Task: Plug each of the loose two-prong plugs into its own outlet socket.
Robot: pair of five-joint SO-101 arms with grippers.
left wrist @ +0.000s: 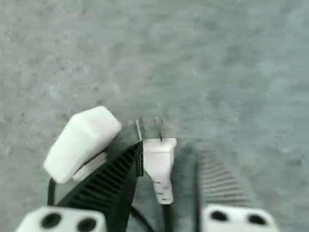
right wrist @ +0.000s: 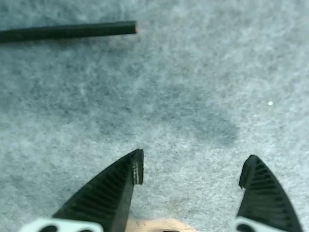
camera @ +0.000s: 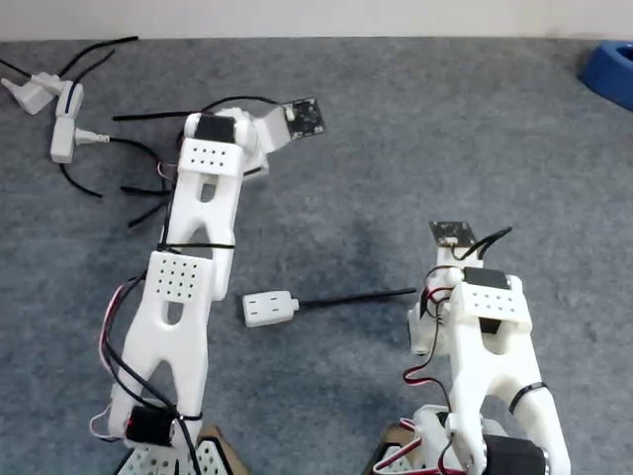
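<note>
**Left claw** (left wrist: 179, 153): spread, hanging low over the tabletop (camera: 415, 148), which is grey and felt-like.
- The ribbed black finger (left wrist: 108, 181) touches the plug.
- The other finger is blurred and stands apart from the plug, with a gap showing between them.

**Plug** (left wrist: 158, 162): white, two-prong.
- It sits between the left claw's fingers, against the black one.
- Its prongs point away from the claw and its black lead runs back under it.
- Whether it is lifted or lies on the tabletop cannot be told.
- No writing on it can be read.

**Block** (left wrist: 81, 143): white, with rounded corners.
- It is just beside the plug, on the outer side of the black finger.
- A black lead leaves its near end.
- No face with slots shows, so it cannot be told whether this is a socket.

**Right claw** (right wrist: 195, 158): spread wide, holding nothing, over bare tabletop.

**Socket** (camera: 269, 309): white, lying flat between the two arms.
- It is well apart from the left claw and from the right one.
- Its slots are too small to make out.

**Cord** (camera: 356, 297): black and straight.
- It runs from the socket toward the right arm.
- Its cut end (right wrist: 134, 27) lies ahead of the right claw, apart from the fingertips.

**Cluster** (camera: 59, 114): white plug-and-socket pieces with tangled black leads, far beyond the left claw. How they join cannot be told.

**Bin** (camera: 608, 69): blue, only a corner seen, far beyond the right claw.
</note>
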